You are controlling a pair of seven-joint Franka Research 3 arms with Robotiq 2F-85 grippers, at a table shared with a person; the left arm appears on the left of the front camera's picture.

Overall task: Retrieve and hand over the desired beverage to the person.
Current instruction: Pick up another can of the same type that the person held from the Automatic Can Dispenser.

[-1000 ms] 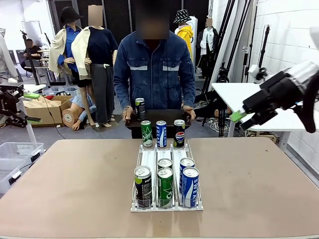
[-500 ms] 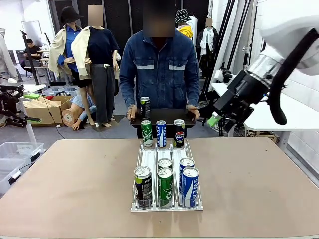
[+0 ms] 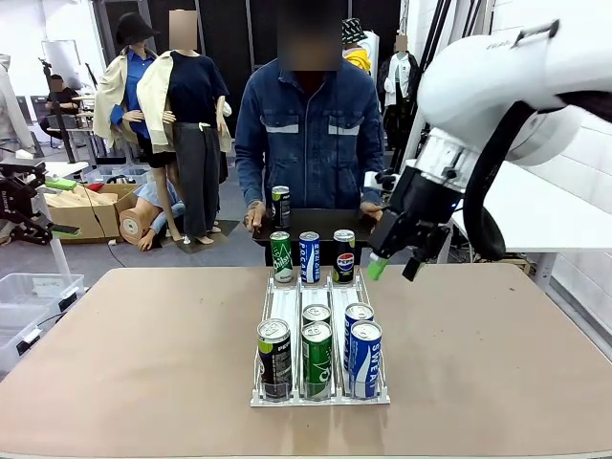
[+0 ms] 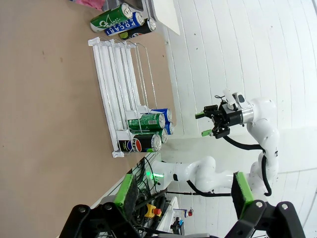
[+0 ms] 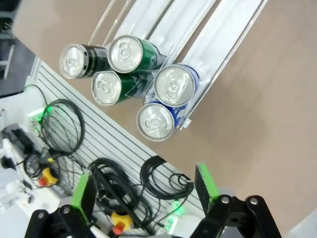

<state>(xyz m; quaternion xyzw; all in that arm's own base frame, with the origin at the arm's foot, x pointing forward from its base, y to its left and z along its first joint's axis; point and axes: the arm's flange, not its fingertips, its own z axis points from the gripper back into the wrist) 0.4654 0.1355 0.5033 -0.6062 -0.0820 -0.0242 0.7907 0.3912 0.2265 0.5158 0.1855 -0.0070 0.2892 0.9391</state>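
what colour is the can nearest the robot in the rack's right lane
Blue with white lettering. The can shows best in the front view.

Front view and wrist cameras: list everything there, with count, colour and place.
table: one, brown, under everything.
rack: one, clear, mid-table, three lanes.
near cans: five, one black, two green, two blue, rack's near end.
far cans: three, green, blue, black, upright by rack's far end.
tray: one, black, held by the person at the far edge.
tray can: one, dark, upright on the tray.
person: one, blue denim jacket, far side.
right hand: one, black with green pads, open, in the air right of the far cans.
left hand: one, black with green pads, open, away from the cans.
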